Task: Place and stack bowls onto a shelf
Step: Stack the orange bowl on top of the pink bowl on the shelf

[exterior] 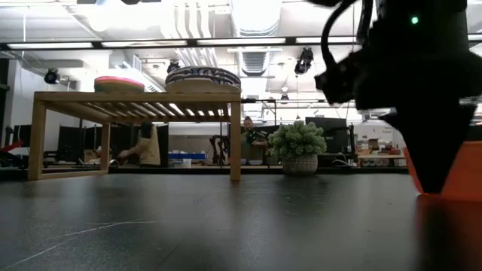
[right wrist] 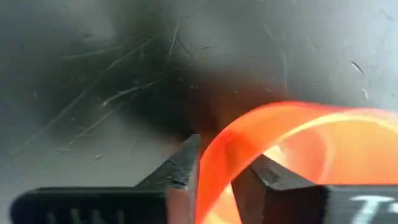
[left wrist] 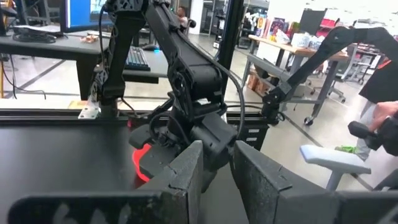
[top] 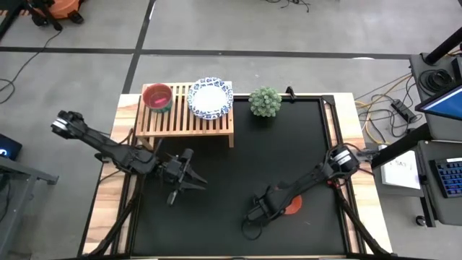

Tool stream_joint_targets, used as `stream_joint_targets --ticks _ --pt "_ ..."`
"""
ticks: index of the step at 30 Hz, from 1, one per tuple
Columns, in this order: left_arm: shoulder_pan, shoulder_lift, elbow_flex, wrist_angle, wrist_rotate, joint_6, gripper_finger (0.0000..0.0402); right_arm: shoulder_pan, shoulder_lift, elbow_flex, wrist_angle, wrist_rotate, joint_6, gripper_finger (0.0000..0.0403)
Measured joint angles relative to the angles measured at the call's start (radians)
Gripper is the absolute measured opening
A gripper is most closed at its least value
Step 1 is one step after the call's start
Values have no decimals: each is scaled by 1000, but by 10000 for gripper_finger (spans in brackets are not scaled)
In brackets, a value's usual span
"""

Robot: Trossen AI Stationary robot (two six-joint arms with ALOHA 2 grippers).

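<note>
The light-wood shelf (top: 184,119) stands on its legs at the mat's far left. On its slats sit a small red bowl (top: 157,97), with a green rim showing under it, and a white bowl with a blue patterned rim (top: 210,98). Both also show in the low view, the red bowl (exterior: 119,83) and the patterned bowl (exterior: 203,77). A small orange-red bowl (top: 292,208) sits on the mat near its near right. My right gripper (right wrist: 224,180) is shut on it. My left gripper (top: 191,175) hovers open near the shelf's near side, touching nothing. My right gripper pinches the orange-red bowl's rim (right wrist: 214,158), with one finger (right wrist: 183,165) outside the wall and the other finger (right wrist: 267,177) inside the bowl. It comes from above, pointing down. The bowl's base (exterior: 452,192) looks to rest on the mat, upright.
A small green potted plant (top: 265,101) stands on the mat's far edge, right of the shelf. The black mat (top: 238,166) between the arms is bare. Beyond the table are desks, chairs and people (exterior: 147,147).
</note>
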Motion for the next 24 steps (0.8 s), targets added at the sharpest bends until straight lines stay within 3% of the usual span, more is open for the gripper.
stream_joint_targets --ticks 5,11,18,21,24 --pt "0 32 0 10 0 -1 75 -2 16 0 22 2 -115 17" --pt "1 59 6 48 0 3 75 -19 -28 42 58 65 -333 9" --pt "1 88 8 103 -11 5 75 -87 -113 36 410 78 -738 9" --pt "1 99 8 104 -28 5 75 -118 -124 33 554 1 -959 9" --pt "1 107 8 104 -35 5 75 -152 -124 29 658 -192 -1172 9"
